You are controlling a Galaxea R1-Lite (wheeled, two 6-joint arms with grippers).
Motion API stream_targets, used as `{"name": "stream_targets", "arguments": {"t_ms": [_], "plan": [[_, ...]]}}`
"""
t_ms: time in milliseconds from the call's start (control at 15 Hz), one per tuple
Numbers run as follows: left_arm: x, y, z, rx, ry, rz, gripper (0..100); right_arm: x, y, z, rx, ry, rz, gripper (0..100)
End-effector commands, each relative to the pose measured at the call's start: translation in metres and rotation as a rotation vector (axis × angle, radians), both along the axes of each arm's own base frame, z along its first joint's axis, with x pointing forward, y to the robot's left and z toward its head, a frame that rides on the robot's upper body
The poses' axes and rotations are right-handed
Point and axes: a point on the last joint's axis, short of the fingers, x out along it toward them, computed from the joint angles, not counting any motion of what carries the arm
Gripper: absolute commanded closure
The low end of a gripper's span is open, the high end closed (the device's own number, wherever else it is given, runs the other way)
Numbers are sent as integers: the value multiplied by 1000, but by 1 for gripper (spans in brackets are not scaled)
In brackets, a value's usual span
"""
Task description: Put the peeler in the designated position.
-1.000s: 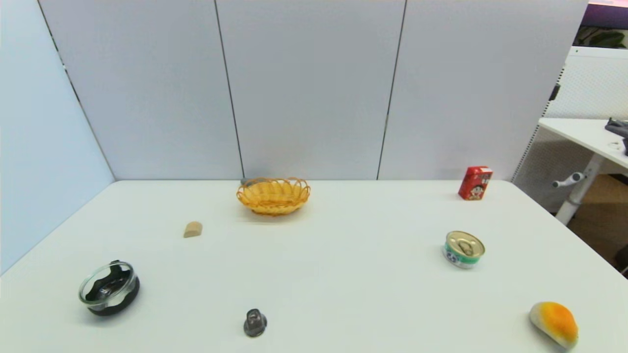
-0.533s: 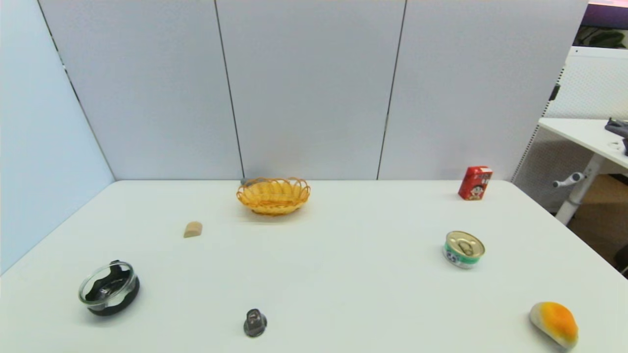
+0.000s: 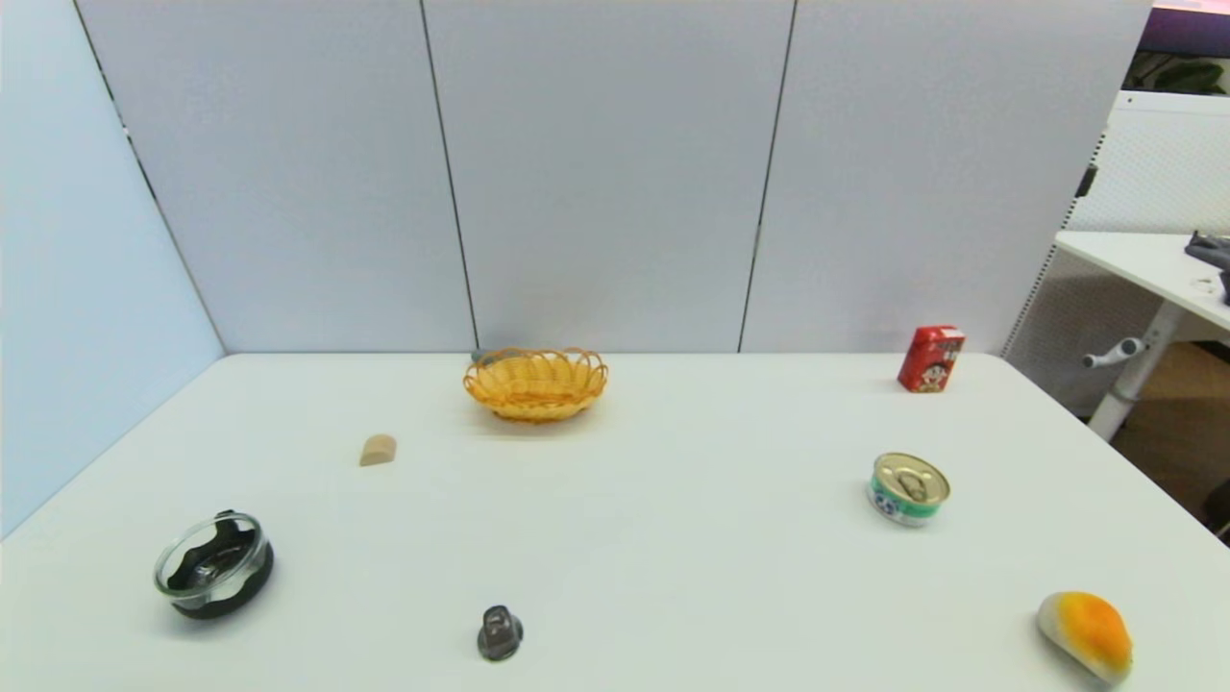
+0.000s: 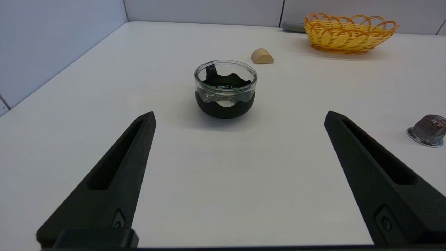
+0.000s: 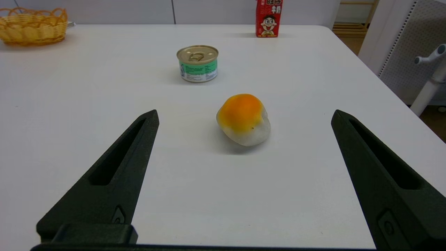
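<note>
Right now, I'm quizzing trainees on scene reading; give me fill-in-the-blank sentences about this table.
The left gripper, facing the glass bowl, is ____.
The right gripper, facing the orange-and-white object, is ____.
The peeler is not yet ____ the basket.
The carton is mostly ____.
Missing: open; open; in; red.

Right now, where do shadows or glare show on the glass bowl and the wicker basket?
Left wrist view: the glass bowl with a black base carries pale reflections on its rim, a soft shadow around it; head view: the yellow wicker basket casts a faint shadow, no glare.
</note>
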Motion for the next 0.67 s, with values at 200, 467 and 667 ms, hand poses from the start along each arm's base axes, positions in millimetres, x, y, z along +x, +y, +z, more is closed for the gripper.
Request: {"name": "stream_targets", "arguments": {"t_ms": [200,467,667], "plan": [[0,0,0,0,3,1,0,0,0,0,0,1,0,0],[0,0,0,0,3,1,0,0,0,0,-3,1,2,0],[0,0,0,0,3,1,0,0,0,0,-11,3,-1,0]]}}
